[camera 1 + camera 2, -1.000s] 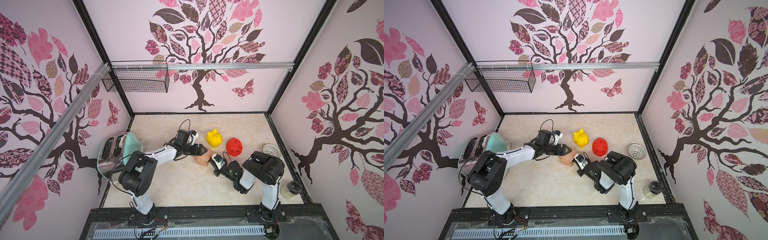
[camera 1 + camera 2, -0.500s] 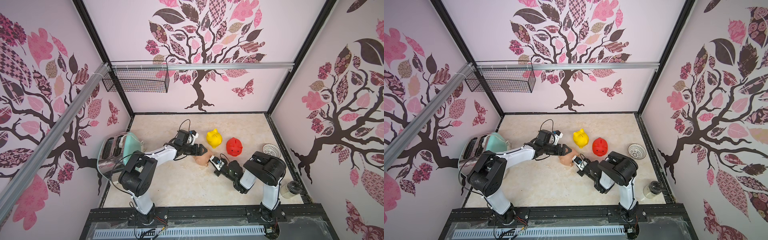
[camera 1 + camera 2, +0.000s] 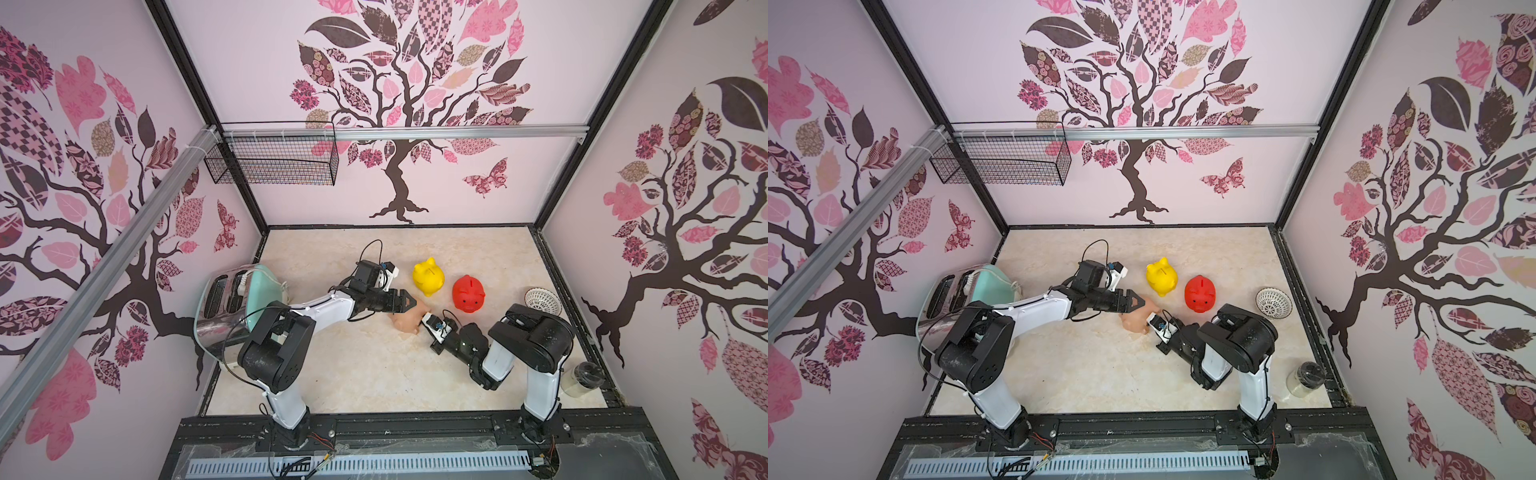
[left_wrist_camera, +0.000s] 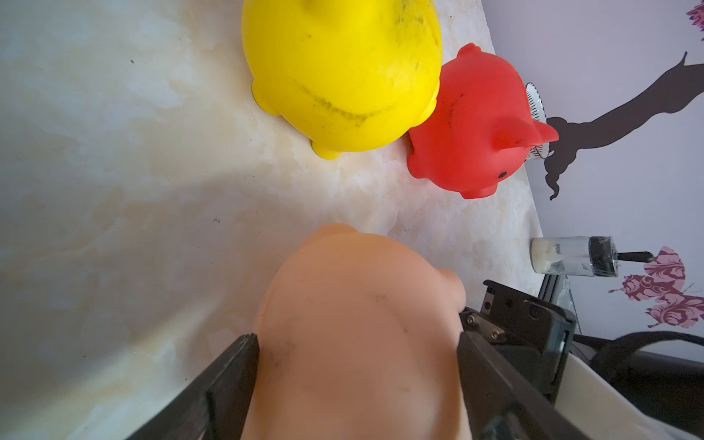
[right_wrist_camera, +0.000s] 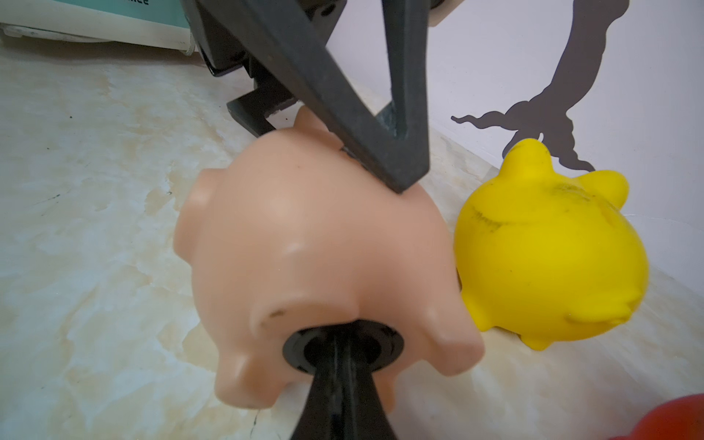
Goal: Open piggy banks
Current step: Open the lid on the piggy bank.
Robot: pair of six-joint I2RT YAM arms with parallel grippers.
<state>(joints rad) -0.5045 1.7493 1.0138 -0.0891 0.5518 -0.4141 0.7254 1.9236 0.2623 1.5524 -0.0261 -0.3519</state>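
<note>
Change since the earlier frames: almost none; the right wrist has edged slightly to the right, the peach pig shifting slightly with it. Mint-green toaster (image 3: pixel 232 299): at the table's left edge, uninvolved. Left gripper (image 3: pixel 409 302): jaws spread wide and clamped across the flanks of the peach pig (image 5: pixel 312 247), which is tipped on the table between the two arms, belly turned toward the right arm. Belly plug (image 5: pixel 301 346): black, seated in its hole. Right gripper (image 5: pixel 339 343): fingers pinched together, tips set in the plug's centre; whether they nip a ridge there cannot be told. Yellow pig (image 3: pixel 428 277) and red pig (image 3: pixel 468 293): upright behind, untouched. Step in hand: unplugging the first bank. Next move likely calls for a twist or pull from the right wrist against a firm left hold.
</note>
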